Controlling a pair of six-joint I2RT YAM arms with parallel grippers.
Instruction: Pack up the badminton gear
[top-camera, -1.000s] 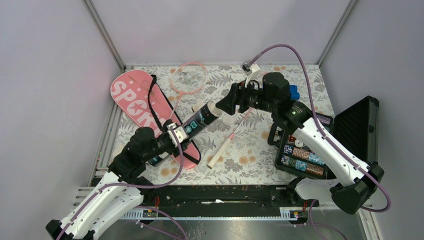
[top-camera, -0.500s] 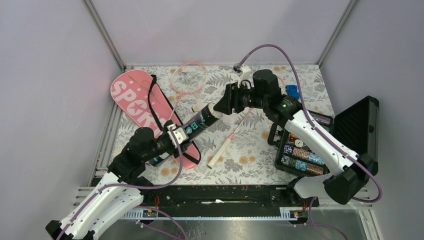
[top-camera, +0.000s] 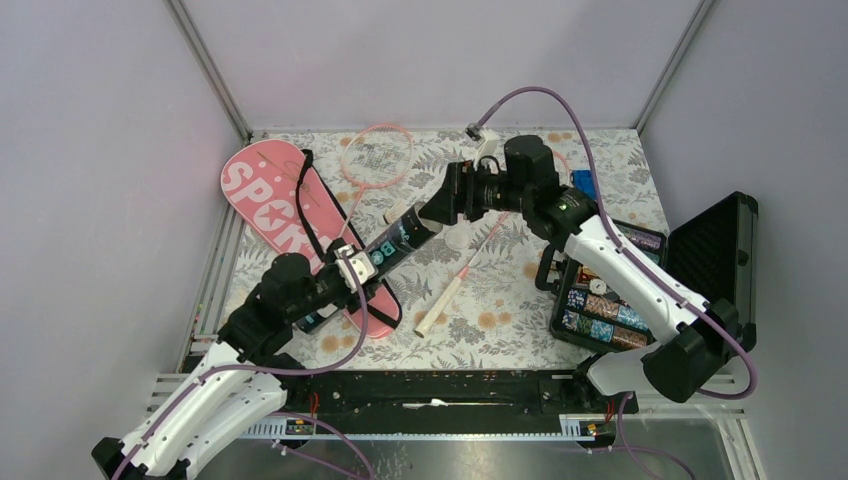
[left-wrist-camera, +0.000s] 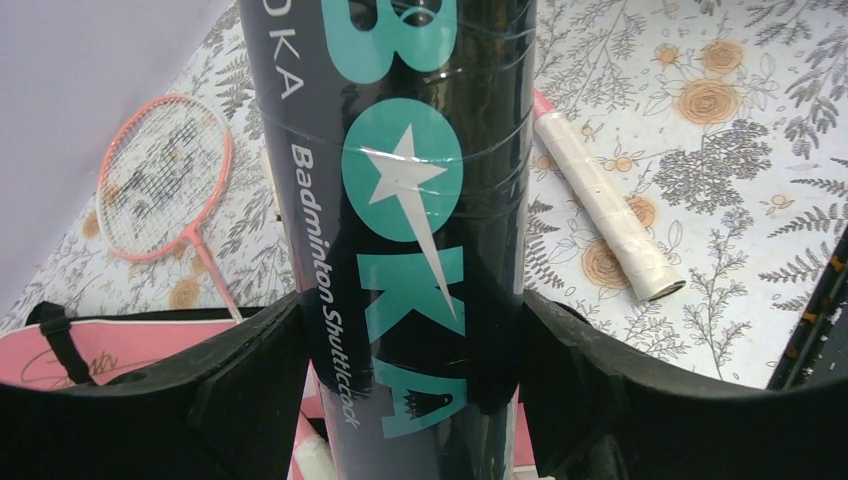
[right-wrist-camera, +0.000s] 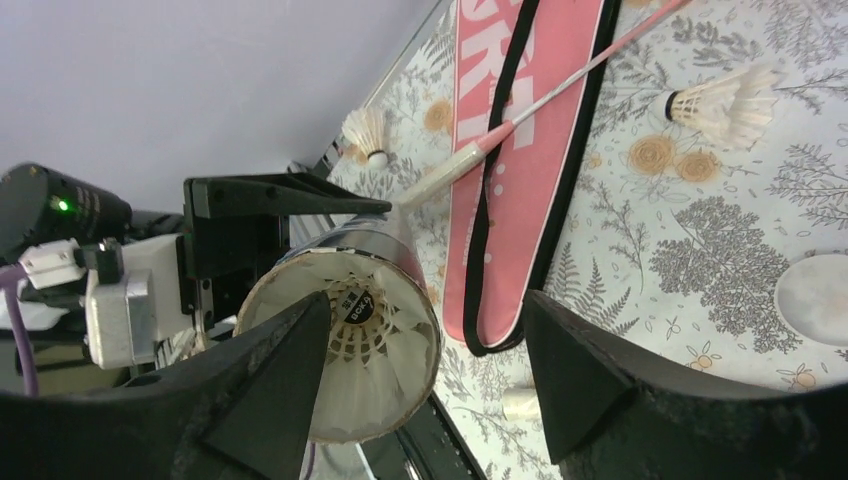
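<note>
Flowered cloth covers the table (top-camera: 500, 300), with plain grey walls round it. My left gripper (left-wrist-camera: 410, 350) is closed firmly on the black tube with teal print (left-wrist-camera: 400, 150), a jaw pressed to each side. It holds the tube on a slant above the middle of the overhead view, open end toward my right gripper (right-wrist-camera: 425, 305). That one has its jaws spread wide and grips nothing; one stands in front of the tube's mouth, the other out to one side of it. A white feather shuttlecock (right-wrist-camera: 350, 340) sits just inside the mouth. I judge the step to be loading shuttlecocks. To do it well I should keep the tube steady and move my right gripper only along the tube's line, so the jaws do not knock the rim or crush feathers. Two more shuttlecocks lie loose on the cloth, one at upper right of the right wrist view (right-wrist-camera: 725, 100), one near its upper middle (right-wrist-camera: 365, 130). A round white disc (right-wrist-camera: 815, 300), perhaps the lid, lies at that view's right edge. The long pink bag (top-camera: 290, 220) lies at left overhead, under my left arm. One pink racket (top-camera: 375, 160) rests at upper centre, and another's cream handle (top-camera: 445, 290) lies just below the tube, where a low reach could snag it. An open black case of patterned rolls (top-camera: 610, 300) at right and a small blue toy (top-camera: 585, 183) are not part of the gear.
</note>
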